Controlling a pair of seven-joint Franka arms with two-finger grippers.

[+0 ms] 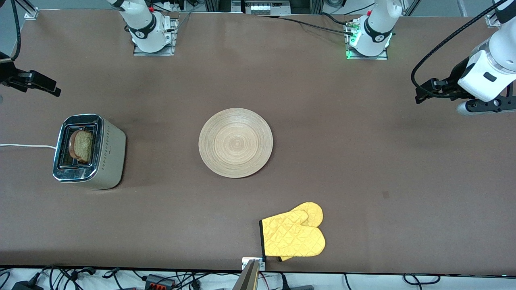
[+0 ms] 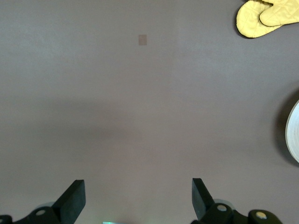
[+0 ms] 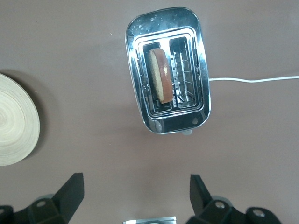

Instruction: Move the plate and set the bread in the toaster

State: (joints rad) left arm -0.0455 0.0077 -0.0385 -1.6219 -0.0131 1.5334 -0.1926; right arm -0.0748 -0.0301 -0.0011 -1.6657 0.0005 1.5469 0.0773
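Toaster (image 1: 90, 152): stands toward the right arm's end of the table, white cord (image 1: 26, 146) trailing off its side. Bread (image 1: 82, 146): upright in one slot (the other slot empty), crust showing above the chrome top.

Plate (image 1: 236, 142): flat on the table's middle, well apart from the toaster, nothing on it.

Oven mitt (image 1: 293, 236): yellow, quilted, nearer the front camera than the plate.

Right gripper (image 3: 135, 196): raised, fingers spread wide, holding nothing; toaster directly below its camera, plate edge off to one side.

Left gripper (image 2: 138, 198): raised over bare tabletop at the left arm's end, fingers parted, empty; mitt and plate rim at the fringe of its view.
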